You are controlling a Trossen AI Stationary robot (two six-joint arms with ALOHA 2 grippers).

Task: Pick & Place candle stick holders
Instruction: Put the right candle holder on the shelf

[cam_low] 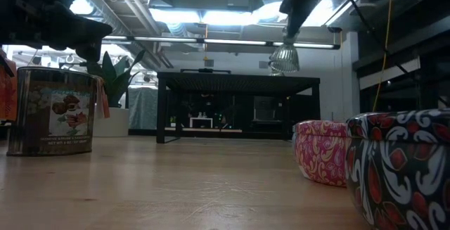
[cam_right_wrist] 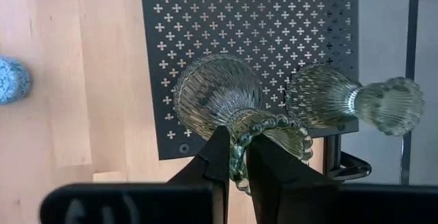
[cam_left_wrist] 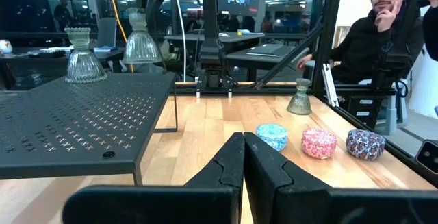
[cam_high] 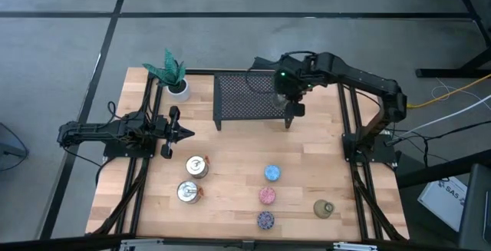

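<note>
Your right gripper [cam_right_wrist: 233,157] has a green glass holder [cam_right_wrist: 226,104] pinched by its beaded rim, and holds it in the air just above the black rack [cam_high: 247,96], near the rack's right end. In the low view the glass holder [cam_low: 284,58] hangs over the rack top and does not touch it. A second green glass holder [cam_right_wrist: 342,99] already stands on the rack, just beside the held one. From the left wrist view you can see both — the standing one [cam_left_wrist: 81,57] and the held one [cam_left_wrist: 141,40] a bit higher.

A third green holder [cam_high: 324,209] sits on the wooden table [cam_high: 230,166] near the front right. The blue holder [cam_high: 272,173], the pink holder [cam_high: 267,196] and the purple holder [cam_high: 265,220] stand in a short row in front of the rack, well apart from it. The two silver holders [cam_high: 196,166] with orange marks sit close together at the front left.

Your left gripper [cam_high: 182,134] waits over the left side of the table, behind the silver holders, with its fingers [cam_left_wrist: 229,166] pressed together and nothing in them.

A white pot with a green plant [cam_high: 176,82] stands at the back left, beside the rack. A person [cam_left_wrist: 383,32] sits beyond the table.
</note>
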